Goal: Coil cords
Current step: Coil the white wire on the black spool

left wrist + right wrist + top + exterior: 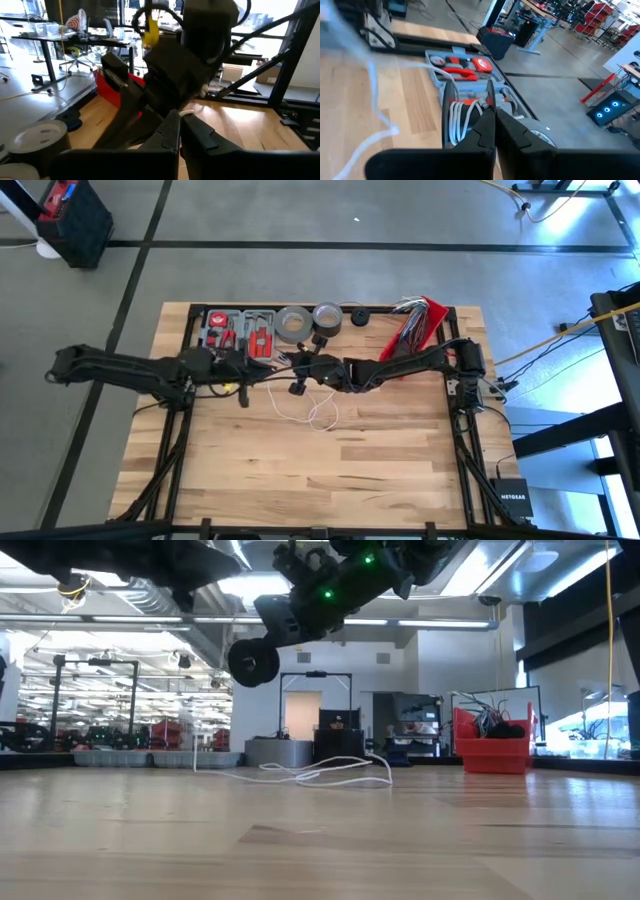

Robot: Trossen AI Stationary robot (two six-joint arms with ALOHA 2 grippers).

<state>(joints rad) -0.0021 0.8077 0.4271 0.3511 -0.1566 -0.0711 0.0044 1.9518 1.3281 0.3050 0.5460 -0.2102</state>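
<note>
High view: both my arms meet over the counter (pixel 300 470), a bit above frame centre. My left jaws (pixel 300 387) sit just left of centre, my right jaws (pixel 322 376) right beside them, nearly touching. The white cord (pixel 312 410) lies in loose loops on the wood just below the two, w/ one strand running up toward my left jaws. Upper part of the counter: grey tool tray (pixel 238 330) w/ red tools, two grey tape rolls (pixel 293 324), a small black disc (pixel 359 317), and a red bin (pixel 425 318) of wires at upper right.

Low view: cord (pixel 320 772) shows mid-frame as a flat tangle on the counter, one strand rising at its left end. Arms hang at top of frame, clear of the wood. Red bin (pixel 494 752) at right.

Left wrist view: my left jaws (pixel 180 131) are clenched, fingers (pixel 167 137) pressed together at bottom centre; a bit of white cord (pixel 187 113) shows just above the tips, can't tell if it's pinched. Right arm fills the frame ahead. Tape roll (pixel 37 140) at lower left.

Right wrist view: my right jaws (pixel 495 131) are clenched too, a black spool wound with white cord held at their tips. Blurred cord (pixel 372 85) crosses the left side. Tool tray (pixel 470 82) sits beyond the tips.
</note>
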